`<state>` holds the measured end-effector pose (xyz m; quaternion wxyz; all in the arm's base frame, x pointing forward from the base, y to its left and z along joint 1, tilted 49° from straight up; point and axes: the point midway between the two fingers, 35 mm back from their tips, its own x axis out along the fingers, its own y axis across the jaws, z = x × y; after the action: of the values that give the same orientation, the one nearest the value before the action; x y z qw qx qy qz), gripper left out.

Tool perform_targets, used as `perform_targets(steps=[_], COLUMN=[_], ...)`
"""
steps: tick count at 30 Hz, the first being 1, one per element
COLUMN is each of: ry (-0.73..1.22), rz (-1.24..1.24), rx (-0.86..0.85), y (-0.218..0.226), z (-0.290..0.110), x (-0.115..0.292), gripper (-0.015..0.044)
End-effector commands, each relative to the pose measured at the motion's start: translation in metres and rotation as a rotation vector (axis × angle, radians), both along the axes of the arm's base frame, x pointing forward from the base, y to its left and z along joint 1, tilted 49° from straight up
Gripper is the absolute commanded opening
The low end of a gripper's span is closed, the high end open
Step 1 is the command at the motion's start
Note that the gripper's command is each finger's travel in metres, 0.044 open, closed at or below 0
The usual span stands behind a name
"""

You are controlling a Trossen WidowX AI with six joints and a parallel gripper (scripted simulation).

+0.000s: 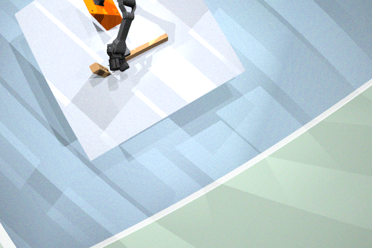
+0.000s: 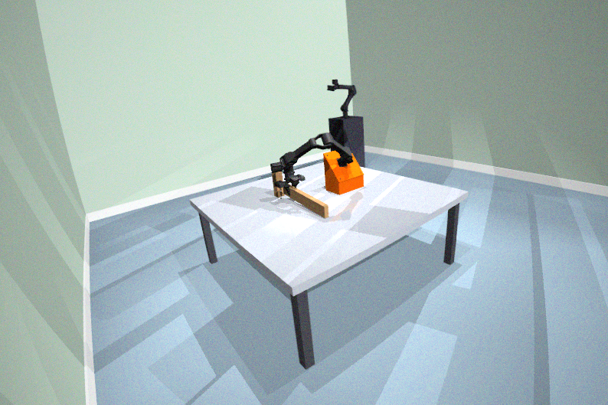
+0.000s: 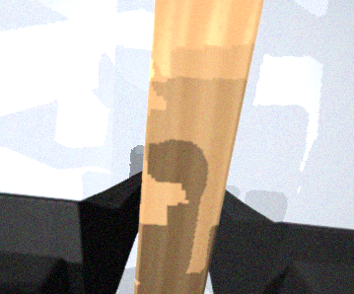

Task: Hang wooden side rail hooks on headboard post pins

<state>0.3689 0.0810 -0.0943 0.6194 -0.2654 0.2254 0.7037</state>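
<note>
The wooden side rail (image 1: 150, 44) (image 2: 312, 203) (image 3: 198, 123) slopes down from my gripper, and its far end rests on the white table (image 1: 180, 79) (image 2: 318, 253). My gripper (image 1: 117, 67) (image 2: 293, 179) (image 3: 175, 178) is shut on the rail close to its hooked end. It holds that end raised, right beside the short wooden headboard post (image 1: 98, 69) (image 2: 276, 180). In the wrist view the rail runs up between my two black fingers. The steel hooks and the pins in the post's slot are hidden behind my gripper, so I cannot tell whether they touch.
My arm's orange wedge-shaped base (image 1: 105, 7) (image 2: 343, 174) stands at the back of the table. A second dark arm on a black pedestal (image 2: 346, 132) stands behind the table, against the wall.
</note>
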Motion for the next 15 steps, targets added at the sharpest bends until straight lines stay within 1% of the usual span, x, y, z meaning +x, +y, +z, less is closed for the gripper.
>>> perform_targets(steps=[1,15], ry=[-0.009,-0.009], rz=[-0.020,-0.020], rx=[-0.001,-0.001], y=[-0.0077,-0.0084], z=[0.0018,0.0007], x=[0.0056,0.0073], gripper=[0.0000,0.0000])
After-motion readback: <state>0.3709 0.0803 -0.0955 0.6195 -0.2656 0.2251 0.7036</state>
